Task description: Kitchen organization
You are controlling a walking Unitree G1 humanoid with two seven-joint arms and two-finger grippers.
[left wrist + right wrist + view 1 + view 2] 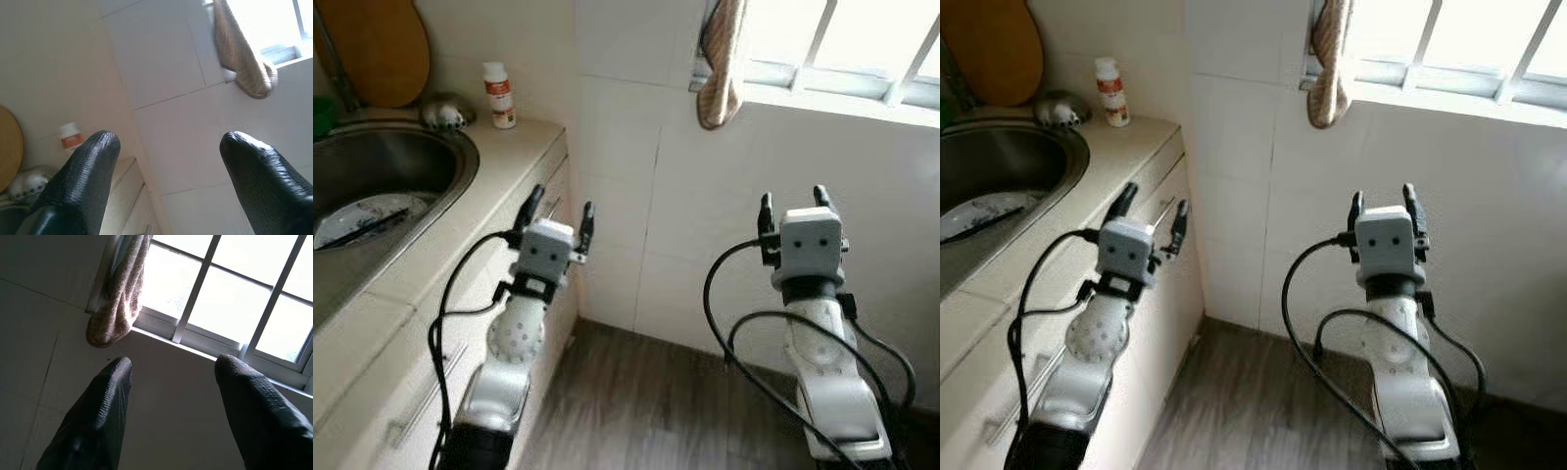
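Note:
A steel sink (pixel 431 166) is set in the beige counter (pixel 499 186) at the left, with a plate (pixel 372 217) and a dark utensil lying in its basin. A small white bottle (pixel 498 95) with an orange label stands at the counter's back corner, beside a metal scrubber (pixel 445 114). My left gripper (pixel 558 217) is open in the air off the counter's end, holding nothing. My right gripper (pixel 793 208) is open too, raised before the tiled wall below the window.
A wooden board (pixel 377 49) leans on the wall behind the sink. A brownish cloth (pixel 722 64) hangs along the barred window's left side. Cabinet drawers with bar handles (pixel 426 401) run under the counter. Grey wood-look floor (pixel 646 401) lies between the arms.

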